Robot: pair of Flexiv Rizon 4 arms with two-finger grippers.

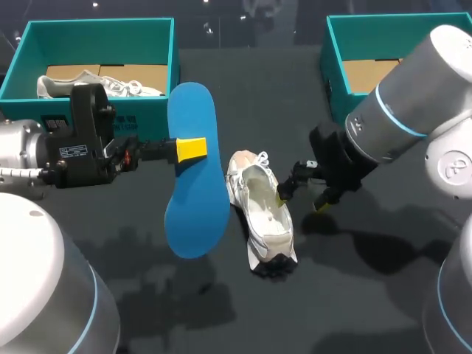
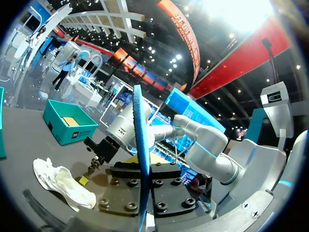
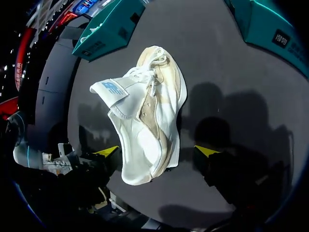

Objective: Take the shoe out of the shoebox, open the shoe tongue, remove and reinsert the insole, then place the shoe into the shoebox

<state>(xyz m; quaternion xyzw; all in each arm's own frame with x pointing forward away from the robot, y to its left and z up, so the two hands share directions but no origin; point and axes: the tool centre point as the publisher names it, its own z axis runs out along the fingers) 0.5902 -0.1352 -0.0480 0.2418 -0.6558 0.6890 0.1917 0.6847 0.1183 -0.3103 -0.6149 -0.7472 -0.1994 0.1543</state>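
A white shoe (image 1: 262,210) lies on the dark table, its opening facing up. In the right wrist view the shoe (image 3: 145,116) has its rear end between the spread fingers of my right gripper (image 3: 157,152), which is open; one fingertip (image 3: 205,151) stands clear of it. In the head view my right gripper (image 1: 299,195) sits just right of the shoe. My left gripper (image 1: 192,147) is shut on a blue insole (image 1: 193,169), held in the air left of the shoe. The left wrist view has the insole (image 2: 140,145) edge-on, with the shoe (image 2: 63,181) lying beyond it.
A teal shoebox (image 1: 96,26) at the back left holds a second white shoe (image 1: 81,82). Another teal shoebox (image 1: 335,66) stands at the back right, behind my right arm. Dark table surface stretches in front of the shoe.
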